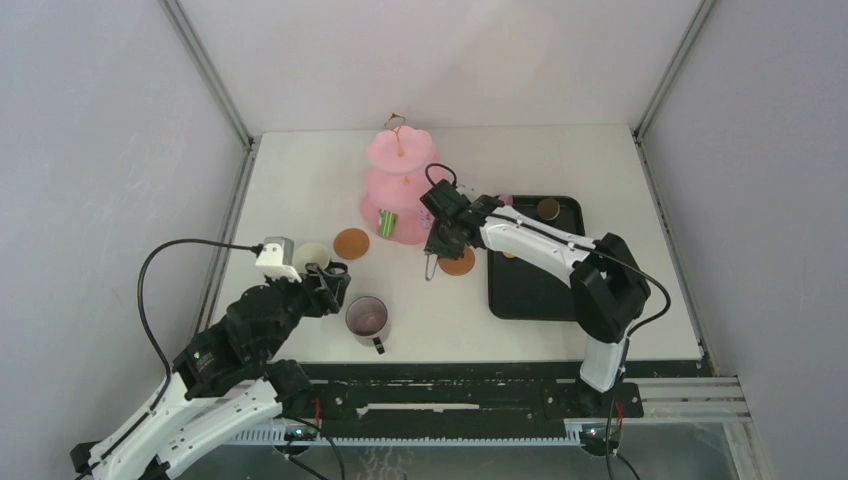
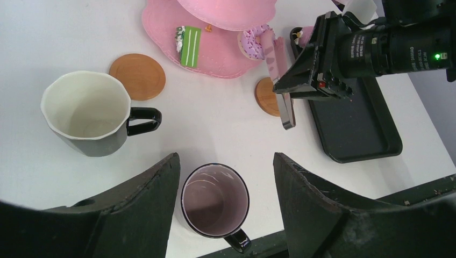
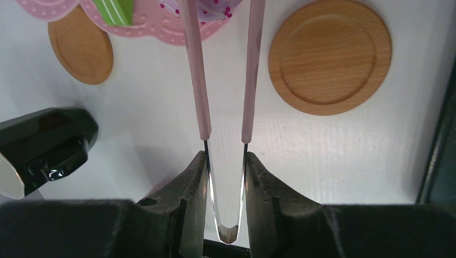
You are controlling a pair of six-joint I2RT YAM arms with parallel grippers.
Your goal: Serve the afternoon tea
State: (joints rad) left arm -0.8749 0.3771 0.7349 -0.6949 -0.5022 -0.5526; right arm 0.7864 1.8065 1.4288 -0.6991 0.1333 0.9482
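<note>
On the white table (image 1: 300, 180), by the middle of the far edge, a pink three-tier cake stand (image 1: 398, 185) with gold handle, upright. A green striped pastry (image 1: 387, 223) on its lowest tier. Just left of the stand's foot, a round brown coaster (image 1: 351, 243). Right of the stand, a second coaster (image 1: 460, 264), partly under the right gripper (image 1: 438, 242), clamped on thin metal tongs (image 1: 430, 268). Toward the right edge, a black tray (image 1: 530, 295), with a round brown pastry (image 1: 548, 208) in its far right corner. By the near edge, left of centre, a pale mug (image 1: 367, 318) with pinkish inside. Farther left, a white-lined mug (image 1: 311, 257), just beside the left gripper (image 1: 332, 282).
</note>
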